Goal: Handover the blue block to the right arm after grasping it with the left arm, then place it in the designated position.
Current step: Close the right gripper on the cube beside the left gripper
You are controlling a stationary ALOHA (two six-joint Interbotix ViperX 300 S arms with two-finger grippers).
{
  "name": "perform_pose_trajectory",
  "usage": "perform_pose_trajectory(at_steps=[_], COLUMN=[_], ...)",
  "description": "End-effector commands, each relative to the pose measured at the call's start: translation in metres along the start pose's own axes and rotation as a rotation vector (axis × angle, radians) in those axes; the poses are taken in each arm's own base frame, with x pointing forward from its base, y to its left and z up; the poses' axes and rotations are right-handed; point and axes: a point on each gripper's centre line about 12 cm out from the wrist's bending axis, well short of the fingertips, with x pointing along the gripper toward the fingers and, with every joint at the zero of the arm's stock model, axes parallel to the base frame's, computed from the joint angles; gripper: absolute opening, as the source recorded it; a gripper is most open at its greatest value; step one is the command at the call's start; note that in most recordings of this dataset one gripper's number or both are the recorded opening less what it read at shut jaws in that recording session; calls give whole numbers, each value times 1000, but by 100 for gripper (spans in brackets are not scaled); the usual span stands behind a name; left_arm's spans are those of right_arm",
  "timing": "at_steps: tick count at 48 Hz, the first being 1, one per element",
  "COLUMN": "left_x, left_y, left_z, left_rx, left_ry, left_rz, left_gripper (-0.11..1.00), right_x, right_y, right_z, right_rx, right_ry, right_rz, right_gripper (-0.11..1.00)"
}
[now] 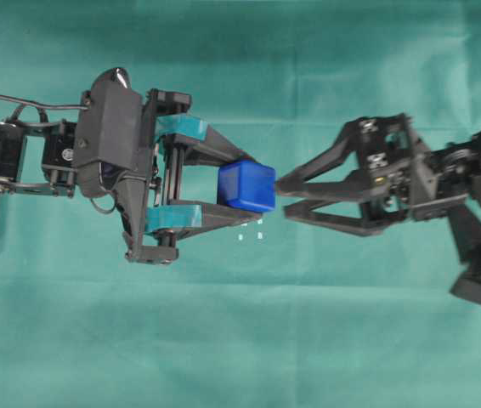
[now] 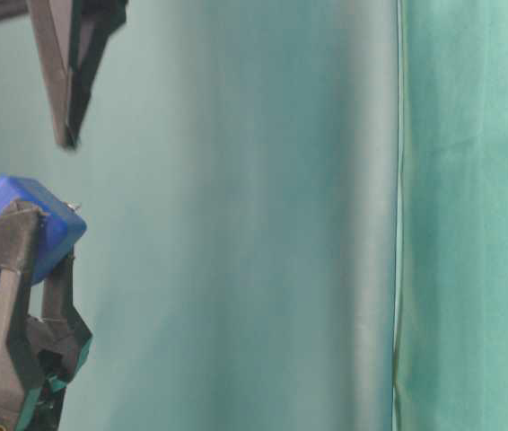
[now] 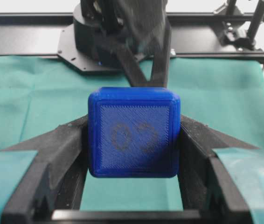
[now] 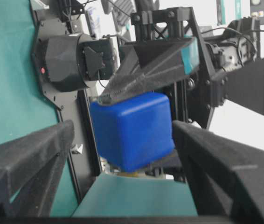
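Overhead view: a green cloth (image 1: 240, 340) covers the bench. The left arm (image 1: 113, 161) reaches in from the left edge of the frame, its end effector (image 1: 249, 189) with teal bands clamped on the blue block (image 1: 246, 185) at the centre of the frame. The right arm (image 1: 444, 183) comes in from the right edge, and its end effector (image 1: 281, 197) points left with its tips just beside the block's right face; whether they touch it cannot be told here. Just below the block, tiny white marks (image 1: 251, 229) on the cloth outline the designated position.

Table-level view: at the lower left of the frame, the block (image 2: 43, 224) sits raised off the cloth, pinched at the tips of the left end effector (image 2: 34, 260). At the upper left, one pointed black finger (image 2: 65, 72) hangs above it, apart from the block.

Left wrist view: the block (image 3: 133, 133) fills the centre of the frame, held between the two black fingers (image 3: 52, 154), with a faint embossed mark on its near face. The right arm (image 3: 146, 51) appears blurred behind it.

Right wrist view: the block (image 4: 132, 130) sits at the centre, gripped from above and below by the left end effector's fingers (image 4: 155, 63). The right end effector's own fingers (image 4: 24, 154) stand spread wide in the foreground at the lower left and lower right, clear of the block on both sides.
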Motion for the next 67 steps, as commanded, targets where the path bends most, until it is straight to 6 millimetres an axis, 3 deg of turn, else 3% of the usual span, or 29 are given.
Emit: perform_pose_trajectory(at_steps=[1,20,42,45,52,67], left_x=[-6,-6,-6,-6,-6,-6], left_y=[-1,-2,-1,-1,-1,-1], left_z=[13,11,12,11,12,13], left_rx=[-3,-2,-4,-6,-6,-7], left_ry=[-38,-28,-26,-21,-24,-28], left_rz=[-4,-5,-3,-3,-3,-3], left_gripper=[47,47,47,47,47,47], right_x=[8,45,46,45,44,44], right_y=[-15,-23,-22,-21,-16,-15], right_z=[5,1,-2,-7,-15,-14], right_rx=[-12,-21,-19,-16,4,5], right_ry=[-18,-20,5,43,120,118], right_rz=[-31,-27,-16,-4,27,29], right_gripper=[93,93,92,89,62,62])
